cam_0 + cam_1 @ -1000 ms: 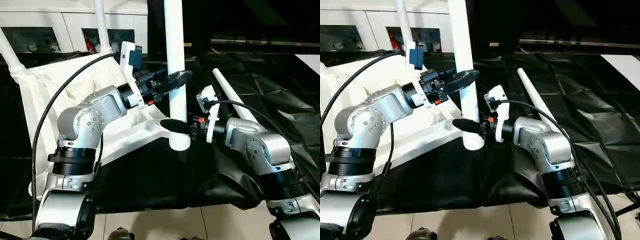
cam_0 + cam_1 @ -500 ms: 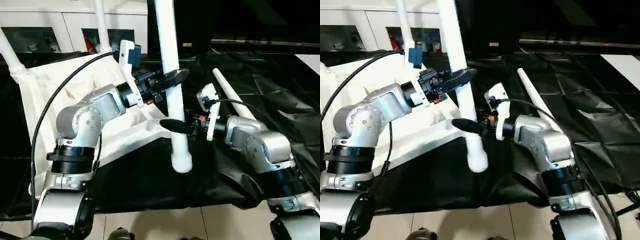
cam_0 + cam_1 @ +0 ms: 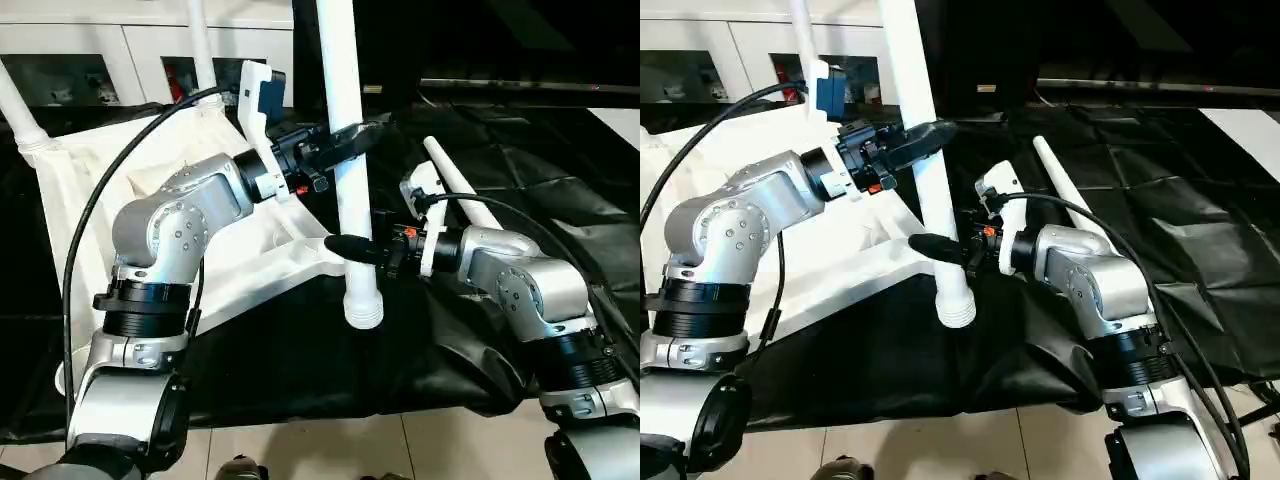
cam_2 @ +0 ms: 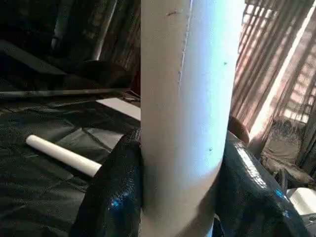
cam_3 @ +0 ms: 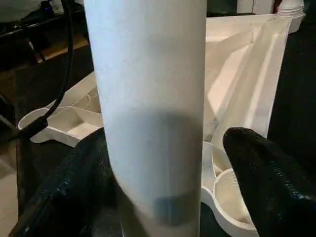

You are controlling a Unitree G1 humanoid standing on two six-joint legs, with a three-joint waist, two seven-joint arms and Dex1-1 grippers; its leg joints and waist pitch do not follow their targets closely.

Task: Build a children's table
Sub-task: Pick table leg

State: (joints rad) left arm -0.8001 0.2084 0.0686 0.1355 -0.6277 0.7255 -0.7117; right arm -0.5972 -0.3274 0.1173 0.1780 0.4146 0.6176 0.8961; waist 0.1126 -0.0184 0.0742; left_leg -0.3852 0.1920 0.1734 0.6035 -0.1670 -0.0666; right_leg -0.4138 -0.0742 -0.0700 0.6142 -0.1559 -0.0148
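Two legs (image 3: 201, 52) already stand in the far corner sockets of the upturned table top (image 3: 100, 190); a third leg (image 3: 345, 150) is clamped upright in my left gripper (image 3: 345, 140), its foot hanging off the near corner socket (image 5: 232, 190), which looks empty. My right gripper (image 3: 352, 250) brackets it loosely, jaws wide. A fourth leg (image 3: 470, 195) lies on the black cover (image 3: 560, 170).

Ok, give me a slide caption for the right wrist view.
Right fingers open around an upright white leg, above the tabletop's corner socket.
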